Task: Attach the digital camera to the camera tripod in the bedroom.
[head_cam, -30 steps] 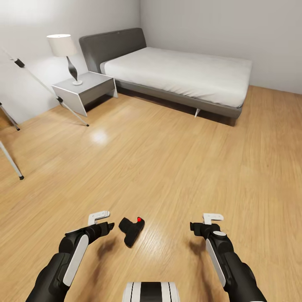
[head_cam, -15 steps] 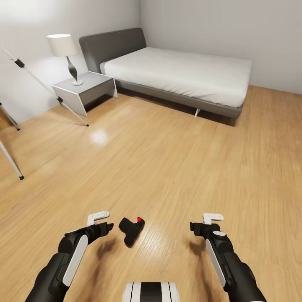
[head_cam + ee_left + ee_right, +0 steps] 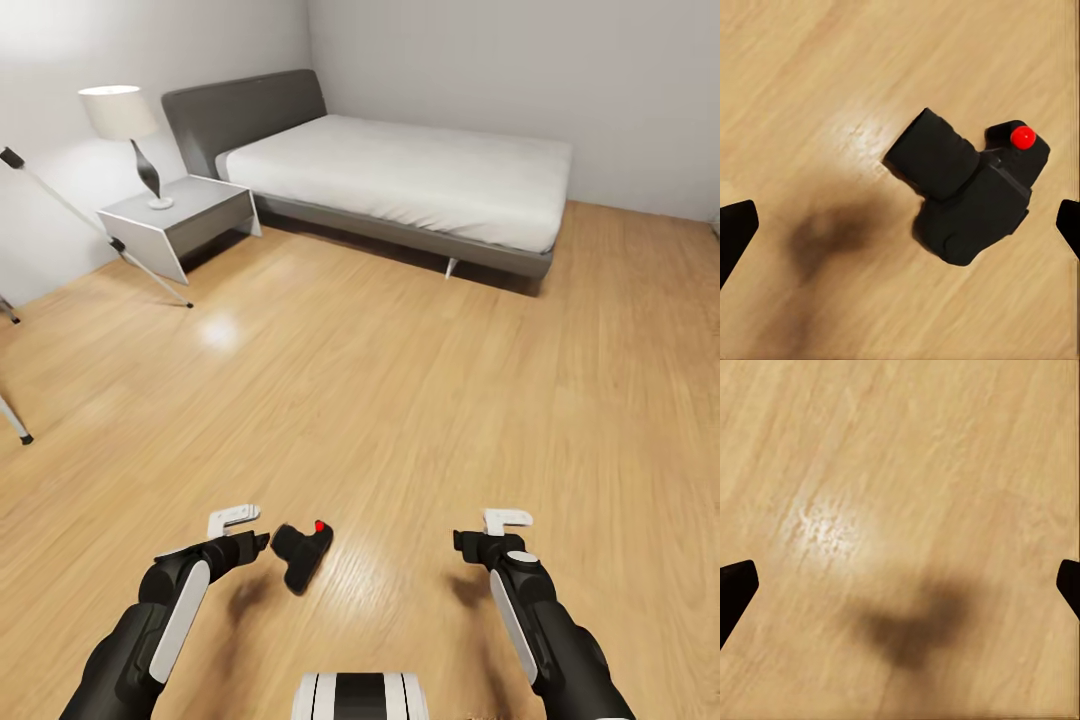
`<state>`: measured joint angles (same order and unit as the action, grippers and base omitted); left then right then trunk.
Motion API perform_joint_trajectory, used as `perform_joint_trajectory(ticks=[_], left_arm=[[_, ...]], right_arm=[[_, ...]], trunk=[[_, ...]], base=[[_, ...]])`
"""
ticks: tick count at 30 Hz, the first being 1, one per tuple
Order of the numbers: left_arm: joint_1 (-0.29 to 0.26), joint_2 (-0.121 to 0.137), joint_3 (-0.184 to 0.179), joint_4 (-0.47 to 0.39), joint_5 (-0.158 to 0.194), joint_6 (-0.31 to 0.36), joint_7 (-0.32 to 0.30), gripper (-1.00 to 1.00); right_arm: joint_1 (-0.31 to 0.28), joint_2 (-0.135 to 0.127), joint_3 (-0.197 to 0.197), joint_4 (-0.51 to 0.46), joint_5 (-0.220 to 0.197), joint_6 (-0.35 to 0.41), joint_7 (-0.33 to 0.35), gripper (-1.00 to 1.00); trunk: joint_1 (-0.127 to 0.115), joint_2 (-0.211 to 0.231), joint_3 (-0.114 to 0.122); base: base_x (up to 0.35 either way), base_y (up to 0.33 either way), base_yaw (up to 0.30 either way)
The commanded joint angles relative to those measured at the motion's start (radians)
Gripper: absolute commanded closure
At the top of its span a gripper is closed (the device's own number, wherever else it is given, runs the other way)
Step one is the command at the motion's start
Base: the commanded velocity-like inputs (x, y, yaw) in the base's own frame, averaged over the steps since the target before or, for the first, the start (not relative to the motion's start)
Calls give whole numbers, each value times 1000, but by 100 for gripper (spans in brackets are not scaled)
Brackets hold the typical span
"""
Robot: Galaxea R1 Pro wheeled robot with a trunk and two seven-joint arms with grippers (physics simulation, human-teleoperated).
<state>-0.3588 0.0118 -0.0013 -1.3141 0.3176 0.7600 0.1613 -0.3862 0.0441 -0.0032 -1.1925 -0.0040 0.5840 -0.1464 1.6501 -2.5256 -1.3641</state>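
The digital camera (image 3: 300, 555) lies on the light wood floor, black with a red dot on top, between my two arms and just beside my left gripper (image 3: 256, 542). In the left wrist view the digital camera (image 3: 967, 195) rests on the planks below my left gripper (image 3: 900, 229), whose fingertips (image 3: 735, 232) stand wide apart around it without touching it. My right gripper (image 3: 462, 543) hovers open over bare floor, fingertips (image 3: 735, 589) far apart. Silver-white legs of the camera tripod (image 3: 120, 248) stand at the far left; its head is out of view.
A grey low bed (image 3: 400, 180) with a white mattress stands against the far wall. A grey nightstand (image 3: 175, 215) with a white lamp (image 3: 120, 112) sits left of it, close to a tripod leg. Open wood floor (image 3: 400, 380) spreads between me and the bed.
The whole picture has shifted left, so the view has turned right. The digital camera now shows a little closer to my left gripper. Both arms keep their pose.
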Motion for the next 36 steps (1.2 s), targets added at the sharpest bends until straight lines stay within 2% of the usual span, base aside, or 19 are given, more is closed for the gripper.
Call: perform_joint_trajectory(ticks=[1, 16, 20, 22, 24, 36], left_arm=[[0, 1, 0, -1, 10, 4, 8, -100], [0, 8, -5, 55, 2, 3, 7, -100], [0, 8, -7, 65, -19, 3, 7, -100], [0, 7, -8, 68, -47, 3, 7, -100], [0, 7, -8, 69, -57, 3, 7, -100], [0, 7, -10, 88, -85, 2, 7, -100]], right_arm=[[-1, 1, 0, -1, -1, 5, -2, -100], [0, 0, -1, -1, -1, 5, 0, -100], [0, 0, -1, -1, -1, 5, 0, -100], [0, 0, -1, -1, 4, 4, -1, -100], [0, 0, -1, -1, 6, 4, 1, -100], [0, -2, -3, -1, 9, 2, 8, -100]], trunk=[[0, 0, 0], [0, 0, 1], [0, 0, 1], [0, 0, 1], [0, 0, 1], [0, 0, 1]], base=[[0, 0, -232], [0, 0, -236], [0, 0, -189], [0, 0, -60], [0, 0, -34], [0, 0, -9]])
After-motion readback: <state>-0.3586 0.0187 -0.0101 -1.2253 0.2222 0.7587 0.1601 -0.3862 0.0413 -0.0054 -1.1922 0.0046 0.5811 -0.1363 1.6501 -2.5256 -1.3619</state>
